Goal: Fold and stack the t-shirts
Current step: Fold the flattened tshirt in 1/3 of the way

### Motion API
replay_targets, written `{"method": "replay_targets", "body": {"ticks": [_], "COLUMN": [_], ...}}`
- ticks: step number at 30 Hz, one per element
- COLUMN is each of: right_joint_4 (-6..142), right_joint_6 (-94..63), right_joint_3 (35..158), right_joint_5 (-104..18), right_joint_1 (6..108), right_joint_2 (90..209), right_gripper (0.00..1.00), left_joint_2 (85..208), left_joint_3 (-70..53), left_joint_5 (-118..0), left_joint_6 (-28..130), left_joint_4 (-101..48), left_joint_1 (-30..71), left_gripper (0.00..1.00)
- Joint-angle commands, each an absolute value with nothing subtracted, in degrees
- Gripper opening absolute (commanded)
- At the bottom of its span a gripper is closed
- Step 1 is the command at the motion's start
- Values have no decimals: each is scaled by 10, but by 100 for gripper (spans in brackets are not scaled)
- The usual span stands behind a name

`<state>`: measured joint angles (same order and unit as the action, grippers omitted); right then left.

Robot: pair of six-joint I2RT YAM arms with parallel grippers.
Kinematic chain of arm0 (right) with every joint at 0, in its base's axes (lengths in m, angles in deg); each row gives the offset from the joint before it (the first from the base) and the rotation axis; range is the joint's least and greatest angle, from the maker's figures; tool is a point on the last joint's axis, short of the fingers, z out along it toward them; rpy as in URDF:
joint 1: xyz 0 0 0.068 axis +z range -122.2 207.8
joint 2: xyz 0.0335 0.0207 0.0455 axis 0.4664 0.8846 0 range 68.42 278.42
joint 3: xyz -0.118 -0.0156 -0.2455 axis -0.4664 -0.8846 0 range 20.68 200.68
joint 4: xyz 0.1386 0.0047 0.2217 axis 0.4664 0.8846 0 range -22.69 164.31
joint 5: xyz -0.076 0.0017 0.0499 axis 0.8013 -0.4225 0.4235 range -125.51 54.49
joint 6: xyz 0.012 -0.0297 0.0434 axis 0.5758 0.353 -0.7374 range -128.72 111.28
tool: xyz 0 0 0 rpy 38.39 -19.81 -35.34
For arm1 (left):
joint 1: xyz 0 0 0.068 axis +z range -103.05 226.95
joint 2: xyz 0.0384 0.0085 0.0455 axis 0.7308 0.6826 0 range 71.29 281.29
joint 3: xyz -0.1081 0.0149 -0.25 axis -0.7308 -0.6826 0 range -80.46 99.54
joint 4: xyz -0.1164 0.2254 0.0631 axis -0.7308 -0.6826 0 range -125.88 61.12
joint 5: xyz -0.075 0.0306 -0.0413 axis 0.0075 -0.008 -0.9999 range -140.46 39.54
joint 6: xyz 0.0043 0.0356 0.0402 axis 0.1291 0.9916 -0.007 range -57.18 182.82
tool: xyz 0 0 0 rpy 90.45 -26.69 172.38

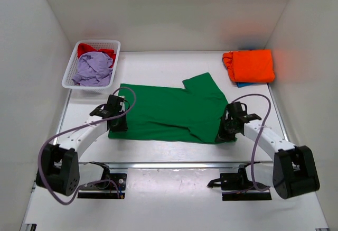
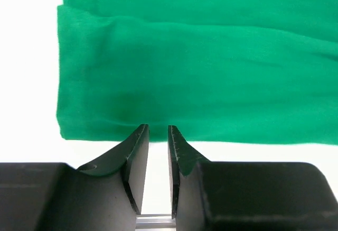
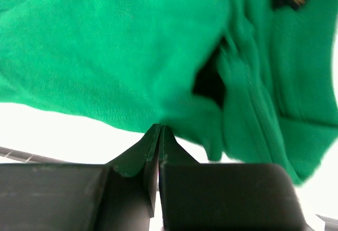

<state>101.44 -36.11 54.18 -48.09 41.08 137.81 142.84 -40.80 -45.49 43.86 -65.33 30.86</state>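
The bright green t-shirt (image 1: pixel 169 112) lies spread across the middle of the table, with one sleeve sticking out at the back. My left gripper (image 1: pixel 118 125) is at the shirt's left near edge. In the left wrist view this gripper (image 2: pixel 158 130) has its jaws a narrow gap apart, with the tips just at the hem of the shirt (image 2: pixel 200 72) and bare table showing between them. My right gripper (image 1: pixel 224 134) is at the shirt's right near corner. In the right wrist view it (image 3: pixel 160 129) is shut on the edge of the bunched green cloth (image 3: pixel 105 56).
A white mesh basket (image 1: pixel 91 86) at the back left holds a lavender shirt (image 1: pixel 94 68) and a red shirt (image 1: pixel 87 48). A folded orange shirt (image 1: pixel 253 65) lies on a blue one (image 1: pixel 244 84) at the back right. White walls enclose the table.
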Motion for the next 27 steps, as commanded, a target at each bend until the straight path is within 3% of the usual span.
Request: {"method": "replay_targets", "body": {"ticks": [1,10,19,27], "right_joint_4": [1039,1008,824,890], "right_joint_6": [-358,-321,-338,-325], "right_joint_3": [535,588,529,523], "right_joint_5": [-482,-529,-591,-551], "right_joint_1": [397,364,364,358], "right_joint_2": [1329,1256,1363,1429], "right_gripper": [0,5,0,0], "left_joint_2": [1390,1324,1473,1452], "left_joint_3": [-402,-413,-477,-480], "left_joint_5": [-488,-494,-534,-513], "left_joint_6": [429,424,374,383], "left_joint_4": [-666,-632,-509,-567], "left_joint_1": [309,354,348,334], "left_gripper": [32,37,28,27]}}
